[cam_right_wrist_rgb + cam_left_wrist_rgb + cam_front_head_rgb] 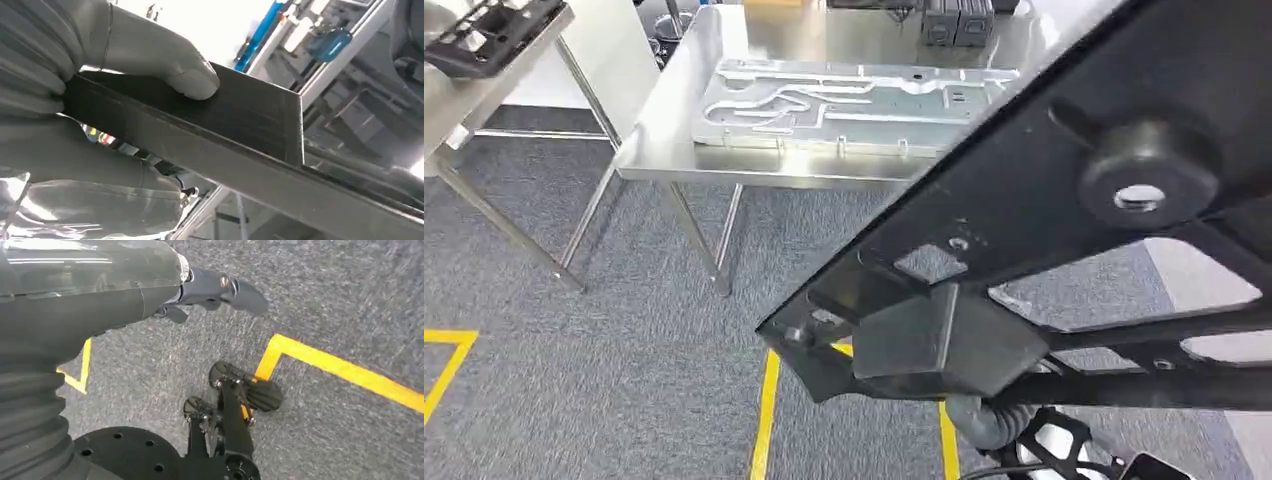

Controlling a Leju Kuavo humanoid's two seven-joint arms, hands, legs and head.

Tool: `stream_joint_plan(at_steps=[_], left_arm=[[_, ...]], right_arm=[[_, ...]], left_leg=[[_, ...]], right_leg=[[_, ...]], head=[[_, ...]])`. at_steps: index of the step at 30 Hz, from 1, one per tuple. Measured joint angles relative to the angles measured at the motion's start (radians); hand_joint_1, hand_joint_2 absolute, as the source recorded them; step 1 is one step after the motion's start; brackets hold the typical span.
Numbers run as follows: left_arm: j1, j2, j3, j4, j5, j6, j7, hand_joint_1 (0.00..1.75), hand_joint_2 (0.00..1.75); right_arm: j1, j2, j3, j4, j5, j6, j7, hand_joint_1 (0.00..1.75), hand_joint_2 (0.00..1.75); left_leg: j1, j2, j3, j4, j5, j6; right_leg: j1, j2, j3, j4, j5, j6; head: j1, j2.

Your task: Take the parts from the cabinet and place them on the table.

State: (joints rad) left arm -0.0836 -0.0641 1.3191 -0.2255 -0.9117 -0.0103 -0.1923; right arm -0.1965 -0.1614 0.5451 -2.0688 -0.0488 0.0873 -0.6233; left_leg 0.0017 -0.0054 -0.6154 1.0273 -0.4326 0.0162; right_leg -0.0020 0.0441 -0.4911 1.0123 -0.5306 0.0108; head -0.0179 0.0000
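Black frame part (1064,250) right up against the head camera, tilted, runs off the right edge, so its full shape can't be read. Right hand (95,100) grips it: thumb pressed on the flat top face, fingers wrapped under the edge, firm clamp by the look of the right wrist view. Left hand (215,292) hangs over grey carpet near yellow floor tape (345,370), fingers apart, holding nothing. Steel table (674,150) ahead, well apart from the carried part, already has a silver machined plate (844,100) on it; dark boxes (959,20) at the far edge are cut off. Likely mid-carry: part taken, placing still to do. Cabinet and any parts left in it can't be judged. Another black part (484,35) on a side table (454,100), cropped.
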Motion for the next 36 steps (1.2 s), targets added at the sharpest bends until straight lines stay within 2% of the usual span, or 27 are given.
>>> stream_joint_plan(at_steps=[2, 3, 5, 6, 7, 8, 9, 11, 14, 16, 17, 18, 19, 20, 21, 22, 23, 24, 26, 27, 28, 29, 31, 32, 33, 34, 36], left_arm=[[-0.003, 0.000, -0.001, 0.000, -0.003, -0.002, -0.002, 0.00, 1.75], [-0.004, 0.000, -0.001, 0.000, -0.003, -0.002, -0.003, 0.00, 1.75], [-0.004, 0.000, -0.001, 0.000, -0.003, -0.002, -0.003, 0.00, 1.75], [-0.003, 0.000, -0.001, 0.000, -0.003, -0.001, -0.003, 0.00, 1.75], [-0.002, 0.000, -0.001, 0.000, -0.003, 0.000, -0.003, 0.00, 1.75], [-0.002, 0.000, 0.000, 0.000, -0.003, 0.001, -0.002, 0.00, 1.75], [-0.002, 0.000, -0.001, 0.000, -0.003, 0.001, -0.002, 0.00, 1.75], [-0.001, 0.000, -0.001, 0.000, -0.003, 0.001, 0.000, 0.00, 1.75], [-0.006, 0.000, -0.001, 0.000, -0.003, 0.002, 0.000, 0.00, 1.75], [-0.006, 0.002, -0.001, 0.000, -0.003, 0.003, 0.001, 0.00, 1.75], [-0.008, 0.003, -0.001, 0.000, -0.003, 0.003, 0.002, 0.00, 1.75], [-0.010, 0.002, -0.001, 0.000, -0.003, 0.004, 0.003, 0.00, 1.75], [-0.012, 0.002, -0.001, 0.000, -0.005, 0.004, 0.003, 0.00, 1.75], [-0.011, 0.003, -0.001, 0.000, -0.006, 0.004, 0.005, 0.00, 1.75], [-0.010, 0.003, -0.001, 0.000, -0.006, 0.005, 0.007, 0.00, 1.75], [-0.009, 0.003, -0.001, 0.000, -0.006, 0.007, 0.010, 0.00, 1.75], [-0.008, 0.003, -0.001, 0.000, -0.003, 0.007, 0.011, 0.00, 1.75], [-0.009, 0.005, -0.001, 0.000, -0.001, 0.007, 0.011, 0.00, 1.75], [-0.008, 0.008, -0.001, 0.000, 0.001, 0.007, 0.012, 0.00, 1.75], [-0.007, 0.009, -0.001, 0.000, 0.003, 0.007, 0.012, 0.00, 1.75], [-0.008, 0.010, -0.001, 0.000, 0.004, 0.007, 0.013, 0.00, 1.75], [-0.008, 0.011, -0.001, 0.000, 0.009, 0.008, 0.014, 0.00, 1.75], [-0.008, 0.012, -0.001, 0.000, 0.011, 0.010, 0.015, 0.00, 1.75], [-0.009, 0.011, -0.001, 0.000, 0.012, 0.010, 0.015, 0.00, 1.75], [-0.010, 0.011, -0.001, 0.000, 0.012, 0.010, 0.013, 0.00, 1.75], [-0.010, 0.013, 0.000, 0.000, 0.012, 0.010, 0.013, 0.00, 1.75], [-0.011, 0.013, 0.000, 0.000, 0.013, 0.010, 0.012, 0.00, 1.75]], right_arm=[[-0.001, -0.008, -0.003, -0.010, 0.000, -0.007, 0.000, 1.71, 1.75], [-0.002, -0.011, -0.004, -0.013, 0.000, -0.011, 0.000, 1.71, 1.75], [0.004, -0.019, -0.004, -0.020, 0.002, -0.024, 0.000, 1.71, 1.75], [0.006, -0.022, -0.004, -0.024, 0.002, -0.029, 0.000, 1.71, 1.75], [0.006, -0.024, -0.004, -0.027, 0.002, -0.034, 0.000, 1.71, 1.75], [0.006, -0.026, -0.004, -0.031, 0.002, -0.039, 0.000, 1.71, 1.75], [0.006, -0.027, -0.004, -0.035, 0.002, -0.043, 0.000, 1.71, 1.75], [0.005, -0.030, -0.004, -0.042, 0.002, -0.045, 0.000, 1.71, 1.75], [0.005, -0.034, -0.005, -0.047, 0.002, -0.045, 0.000, 1.71, 1.75], [0.002, -0.035, -0.004, -0.053, 0.000, -0.054, 0.000, 1.71, 1.75], [0.001, -0.035, -0.004, -0.057, -0.001, -0.062, 0.000, 1.71, 1.75], [-0.004, -0.037, -0.004, -0.060, -0.008, -0.071, 0.000, 1.71, 1.75], [-0.009, -0.038, -0.003, -0.060, -0.016, -0.080, 0.000, 1.71, 1.75], [-0.009, -0.040, -0.003, -0.060, -0.023, -0.085, 0.000, 1.71, 1.75], [-0.010, -0.042, -0.003, -0.060, -0.030, -0.090, 0.000, 1.71, 1.75], [-0.011, -0.043, -0.002, -0.060, -0.034, -0.095, 0.000, 1.71, 1.75], [-0.014, -0.045, -0.001, -0.060, -0.036, -0.101, 0.000, 1.71, 1.75], [-0.016, -0.047, 0.001, -0.061, -0.036, -0.107, 0.000, 1.71, 1.75], [-0.020, -0.051, 0.004, -0.069, -0.036, -0.122, 0.000, 1.71, 1.75], [-0.022, -0.053, 0.006, -0.071, -0.037, -0.124, 0.000, 1.71, 1.75], [-0.022, -0.054, 0.008, -0.072, -0.036, -0.125, 0.000, 1.71, 1.75], [-0.024, -0.056, 0.011, -0.075, -0.036, -0.127, 0.000, 1.71, 1.75], [-0.027, -0.059, 0.013, -0.080, -0.036, -0.131, 0.000, 1.71, 1.75], [-0.030, -0.059, 0.014, -0.082, -0.037, -0.131, 0.000, 1.71, 1.75], [-0.037, -0.060, 0.015, -0.082, -0.040, -0.130, 0.000, 1.71, 1.75], [-0.046, -0.062, 0.017, -0.082, -0.042, -0.130, 0.000, 1.71, 1.75], [-0.048, -0.065, 0.018, -0.082, -0.045, -0.130, 0.000, 1.71, 1.75]], left_leg=[[0.005, 0.002, 0.024, -0.011, -0.004, 0.012], [0.005, 0.003, 0.030, -0.012, -0.010, 0.017], [0.005, 0.004, 0.042, -0.012, -0.025, 0.018], [0.005, 0.004, 0.051, -0.012, -0.033, 0.018], [0.005, 0.004, 0.063, -0.012, -0.042, 0.017], [0.005, 0.004, 0.078, -0.012, -0.053, 0.016], [0.005, 0.004, 0.094, -0.012, -0.064, 0.014], [0.005, 0.003, 0.115, -0.016, -0.087, 0.006], [0.002, 0.005, 0.139, -0.020, -0.097, -0.014], [0.000, 0.005, 0.135, -0.005, -0.091, -0.028], [0.004, 0.004, 0.119, 0.039, -0.086, -0.030], [0.004, 0.004, 0.084, 0.100, -0.092, -0.032], [0.006, 0.004, 0.036, 0.174, -0.119, -0.033], [0.007, 0.004, -0.014, 0.245, -0.166, -0.037], [0.007, 0.004, -0.052, 0.291, -0.200, -0.040], [0.007, 0.004, -0.072, 0.300, -0.204, -0.042], [0.007, 0.004, -0.074, 0.269, -0.182, -0.040], [0.007, 0.004, -0.060, 0.208, -0.140, -0.037], [0.006, 0.003, -0.020, 0.046, -0.006, -0.026], [0.002, 0.003, -0.023, 0.010, 0.033, -0.019], [-0.003, 0.003, -0.017, 0.009, -0.005, -0.017], [-0.005, 0.003, -0.013, 0.008, 0.016, -0.010], [-0.002, 0.002, 0.002, -0.003, 0.011, 0.001], [0.003, 0.001, 0.018, -0.015, 0.009, 0.004], [0.004, 0.002, 0.029, -0.018, 0.004, 0.011], [0.004, 0.002, 0.036, -0.021, -0.002, 0.015], [0.003, 0.002, 0.050, -0.021, -0.018, 0.017]], right_leg=[[-0.003, -0.023, -0.023, 0.062, -0.003, 0.009], [-0.003, -0.031, -0.064, 0.129, -0.020, 0.015], [-0.008, -0.034, -0.161, 0.263, -0.085, 0.024], [-0.009, -0.034, -0.197, 0.300, -0.107, 0.026], [-0.010, -0.035, -0.215, 0.300, -0.106, 0.027], [-0.011, -0.037, -0.214, 0.261, -0.081, 0.024], [-0.011, -0.039, -0.195, 0.190, -0.033, 0.018], [-0.008, -0.050, -0.154, 0.029, 0.114, 0.008], [0.003, -0.043, -0.155, 0.016, 0.112, -0.007], [-0.005, -0.039, -0.130, 0.005, 0.106, -0.020], [-0.006, -0.039, -0.116, -0.002, 0.101, -0.027], [-0.005, -0.039, -0.106, -0.005, 0.094, -0.034], [-0.005, -0.037, -0.099, -0.006, 0.085, -0.034], [-0.004, -0.037, -0.090, -0.006, 0.075, -0.036], [-0.003, -0.034, -0.080, -0.006, 0.067, -0.037], [-0.002, -0.030, -0.069, -0.005, 0.058, -0.037], [-0.002, -0.027, -0.054, -0.005, 0.048, -0.036], [-0.001, -0.025, -0.038, -0.005, 0.037, -0.034], [0.000, -0.025, -0.006, -0.006, 0.013, -0.030], [0.002, -0.025, 0.003, -0.001, 0.004, -0.025], [0.002, -0.020, -0.002, -0.004, -0.003, -0.017], [0.001, -0.019, 0.001, -0.007, -0.009, -0.009], [0.003, -0.020, 0.009, 0.007, -0.003, -0.002], [-0.001, -0.023, -0.003, 0.035, -0.001, 0.002], [0.000, -0.030, -0.031, 0.086, -0.002, 0.007], [-0.002, -0.032, -0.075, 0.153, -0.021, 0.013], [-0.008, -0.034, -0.175, 0.280, -0.087, 0.022]], head=[[0.000, 0.000], [0.000, 0.000], [0.000, 0.000], [0.000, 0.000], [0.000, 0.000], [0.000, 0.000], [0.000, 0.000], [0.000, 0.000], [0.001, 0.000], [0.000, 0.000], [0.001, 0.000], [0.000, 0.000], [0.000, 0.000], [0.000, 0.000], [0.000, 0.000], [0.000, 0.000], [0.000, 0.000], [0.000, 0.000], [0.000, 0.000], [0.000, 0.000], [0.000, 0.000], [0.000, 0.000], [0.000, 0.000], [0.000, 0.000], [0.000, 0.000], [0.000, 0.000], [0.000, 0.000]])
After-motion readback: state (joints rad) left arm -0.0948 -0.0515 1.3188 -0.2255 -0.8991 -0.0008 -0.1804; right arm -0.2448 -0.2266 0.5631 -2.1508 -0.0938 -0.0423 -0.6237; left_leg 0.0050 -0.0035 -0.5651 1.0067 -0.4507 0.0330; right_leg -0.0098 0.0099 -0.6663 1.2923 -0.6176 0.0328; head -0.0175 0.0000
